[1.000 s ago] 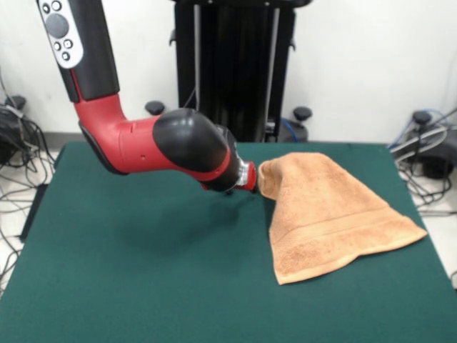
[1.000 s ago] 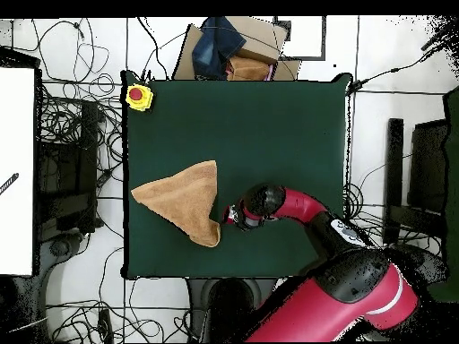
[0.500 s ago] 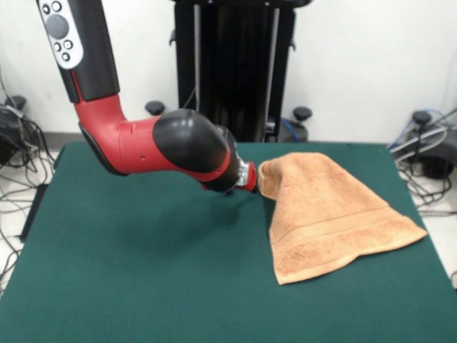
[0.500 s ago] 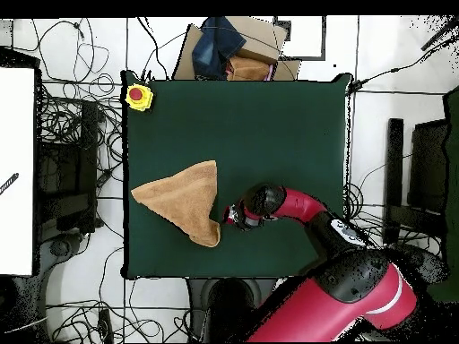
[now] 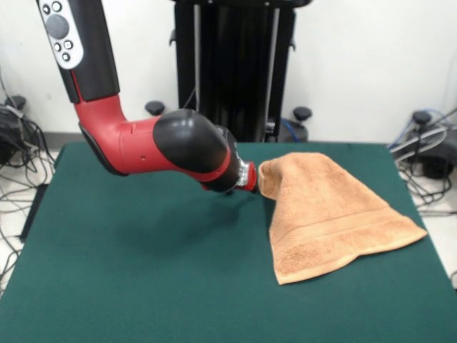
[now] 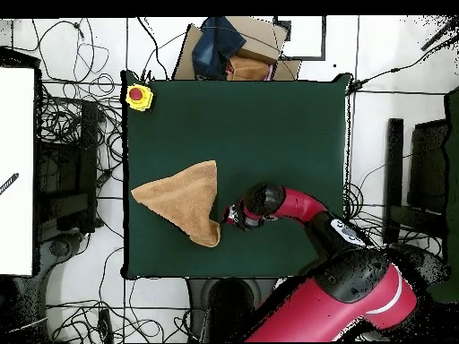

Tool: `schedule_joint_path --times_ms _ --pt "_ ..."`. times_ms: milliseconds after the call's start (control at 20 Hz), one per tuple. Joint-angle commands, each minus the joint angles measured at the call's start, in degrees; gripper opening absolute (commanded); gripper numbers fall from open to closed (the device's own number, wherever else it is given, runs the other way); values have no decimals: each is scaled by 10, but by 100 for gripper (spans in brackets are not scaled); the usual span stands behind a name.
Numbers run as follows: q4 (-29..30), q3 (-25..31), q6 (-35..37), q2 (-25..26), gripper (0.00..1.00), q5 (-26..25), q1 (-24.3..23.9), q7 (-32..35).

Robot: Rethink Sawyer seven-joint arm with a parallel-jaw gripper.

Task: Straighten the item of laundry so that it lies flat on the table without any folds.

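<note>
Clearly unfinished, the towel lies folded into a triangle toward the bench's three o'clock side, its raised corner at the fingers, whose grip I cannot tell.

Layout: towel on table, gripper at its raised corner.

In the front view the towel is laid on the right half of the table, one corner lifted towards the middle. The gripper is placed against that corner, its arm stretched over the left half. In the overhead view a button box is set on a far table corner.
</note>
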Motion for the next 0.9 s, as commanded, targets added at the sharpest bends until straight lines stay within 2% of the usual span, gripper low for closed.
schedule_joint_path --times_ms 50,200,350,550,650,750,900 --pt "-55 22 -49 79 100 -61 22 -151" --pt "-49 21 -62 83 100 -63 16 -149" --pt "-48 25 -53 101 100 -37 1 -138" --pt "-13 37 -89 111 100 -14 -32 -106" --pt "-5 32 -98 98 100 -22 -22 -85" --pt "-5 21 -98 61 100 -54 6 -79" --pt "11 18 -133 26 100 -84 18 -65"
